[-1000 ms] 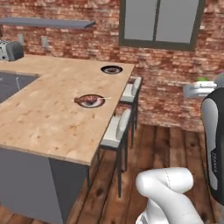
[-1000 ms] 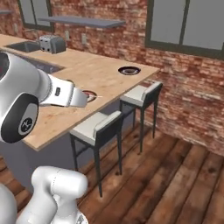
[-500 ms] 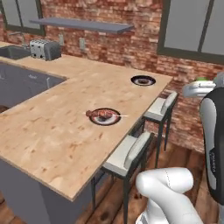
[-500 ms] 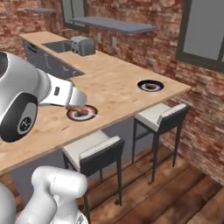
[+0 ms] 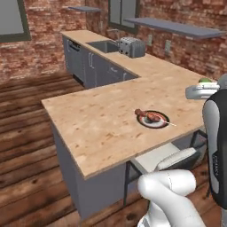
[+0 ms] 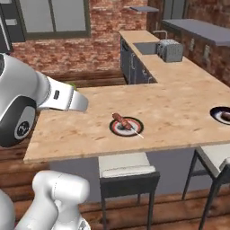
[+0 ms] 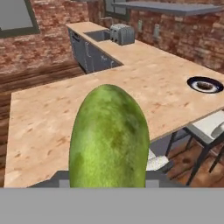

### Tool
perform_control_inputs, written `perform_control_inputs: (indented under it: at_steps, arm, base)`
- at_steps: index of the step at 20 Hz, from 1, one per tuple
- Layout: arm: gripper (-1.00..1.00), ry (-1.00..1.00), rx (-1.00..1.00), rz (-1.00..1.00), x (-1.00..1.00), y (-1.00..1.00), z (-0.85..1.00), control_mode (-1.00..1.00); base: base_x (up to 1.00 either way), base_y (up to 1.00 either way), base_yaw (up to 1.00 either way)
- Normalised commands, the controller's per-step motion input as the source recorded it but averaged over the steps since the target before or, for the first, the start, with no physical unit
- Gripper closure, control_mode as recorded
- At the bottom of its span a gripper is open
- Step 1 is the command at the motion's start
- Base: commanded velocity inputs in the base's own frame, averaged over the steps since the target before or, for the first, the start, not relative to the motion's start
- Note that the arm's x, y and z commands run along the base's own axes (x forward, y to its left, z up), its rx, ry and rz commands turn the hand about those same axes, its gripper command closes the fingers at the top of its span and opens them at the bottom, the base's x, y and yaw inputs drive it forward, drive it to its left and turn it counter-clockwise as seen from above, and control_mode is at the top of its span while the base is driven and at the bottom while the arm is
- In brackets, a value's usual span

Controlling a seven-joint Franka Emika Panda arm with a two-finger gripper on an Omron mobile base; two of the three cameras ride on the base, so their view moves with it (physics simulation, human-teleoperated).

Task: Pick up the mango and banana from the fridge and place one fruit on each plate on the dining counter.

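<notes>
The mango (image 7: 109, 138), green and rounded, stands right before the hand camera, and my gripper (image 5: 195, 91) is shut on it; a sliver of its green (image 6: 73, 85) shows above the white hand. It hangs in the air at the near edge of the dining counter (image 5: 95, 122). One plate (image 5: 153, 119) with a red ring carries a reddish-brown skewer of meat (image 6: 122, 121). A second black-rimmed plate (image 7: 204, 84) lies farther along the top. The banana and the fridge are out of view.
A silver toaster (image 5: 131, 46) and a sink (image 5: 103, 45) sit on the back worktop under a grey shelf (image 5: 175, 26). Padded stools (image 6: 128, 168) stand tucked at the counter's near side. Brick walls and wooden floor surround it.
The whole picture has swung round: the base has moved, and the dining counter now shows from another side, closer. The grip on the mango is unchanged.
</notes>
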Motion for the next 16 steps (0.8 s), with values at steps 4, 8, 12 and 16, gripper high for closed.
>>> perform_control_inputs:
  at_steps: [4, 8, 12, 16]
  arm:
    - [1.00, 0.00, 0.00, 0.00, 0.00, 0.00, 0.00, 1.00]
    - [1.00, 0.00, 0.00, 0.00, 0.00, 0.00, 0.00, 1.00]
    - [1.00, 0.00, 0.00, 0.00, 0.00, 0.00, 0.00, 1.00]
    - [1.00, 0.00, 0.00, 0.00, 0.00, 0.00, 0.00, 1.00]
  base:
    - [0.25, -0.70, 0.64]
    - [-0.61, -0.81, 0.19]
    - [-0.23, -0.76, 0.17]
    - [0.81, -0.40, 0.39]
